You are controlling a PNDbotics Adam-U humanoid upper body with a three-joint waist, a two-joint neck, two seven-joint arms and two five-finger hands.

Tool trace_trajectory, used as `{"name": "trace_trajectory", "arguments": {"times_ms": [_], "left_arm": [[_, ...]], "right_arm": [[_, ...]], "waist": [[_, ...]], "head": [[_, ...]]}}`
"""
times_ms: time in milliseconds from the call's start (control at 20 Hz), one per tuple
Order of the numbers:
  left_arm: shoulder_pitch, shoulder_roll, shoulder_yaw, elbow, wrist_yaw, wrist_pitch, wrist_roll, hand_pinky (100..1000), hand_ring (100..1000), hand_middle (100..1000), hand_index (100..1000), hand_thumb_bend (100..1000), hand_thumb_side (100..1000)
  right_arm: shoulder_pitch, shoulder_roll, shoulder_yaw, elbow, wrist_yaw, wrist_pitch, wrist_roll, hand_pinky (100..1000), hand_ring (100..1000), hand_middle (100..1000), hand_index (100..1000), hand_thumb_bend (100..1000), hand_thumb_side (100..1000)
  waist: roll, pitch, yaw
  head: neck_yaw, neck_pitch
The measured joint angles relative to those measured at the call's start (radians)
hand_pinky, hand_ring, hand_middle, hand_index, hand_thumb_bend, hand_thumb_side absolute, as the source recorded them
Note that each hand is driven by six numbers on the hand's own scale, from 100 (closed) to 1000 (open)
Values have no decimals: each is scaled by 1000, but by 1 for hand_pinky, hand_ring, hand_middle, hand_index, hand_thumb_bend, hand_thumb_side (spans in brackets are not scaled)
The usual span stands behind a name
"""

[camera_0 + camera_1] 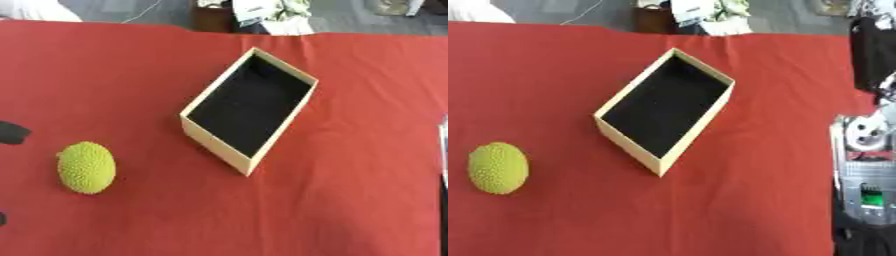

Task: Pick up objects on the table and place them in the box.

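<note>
Box [216, 141]: cream walls, black inside, open top, set askew near the middle of the red tablecloth [350, 200], nothing in it. Bumpy yellow-green oval object [86, 167]: lying on the cloth, well apart from the box, toward the left edge. Hands: a dark shape [12, 132] at the left edge, finger state cannot be told; right hand partly seen at the right edge

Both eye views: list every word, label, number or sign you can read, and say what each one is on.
No readable text anywhere.
Box: plain tan walls, black inside, no print visible.
Bumpy yellow-green fruit: no label.
Red tablecloth: unmarked.
Green panel on the robot's silver body at the right edge: any marking is too blurred to read.
</note>
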Motion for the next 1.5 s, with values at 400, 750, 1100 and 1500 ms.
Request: {"name": "trace_trajectory", "arguments": {"times_ms": [400,750,1100,1500], "left_arm": [[0,-1,-29,8,-83,0,0,869,854,842,883,624,100],[-49,-9,-48,35,-73,0,0,882,870,852,900,631,170],[-119,-11,-62,69,-39,0,0,892,869,846,905,600,226],[-152,-23,-126,95,-49,0,0,895,866,843,902,561,232]], "right_arm": [[0,0,1,0,-6,-2,3,794,926,520,547,100,532],[0,1,2,0,-7,-6,6,795,926,520,547,100,531],[0,2,8,0,-15,-10,10,795,928,520,547,100,530],[0,9,13,0,-18,-13,13,795,929,520,547,100,530]], "waist": [[0,0,-3],[0,0,-8],[0,0,-19],[3,1,-27]], "head": [[6,0],[14,0],[25,0],[36,-1]]}}
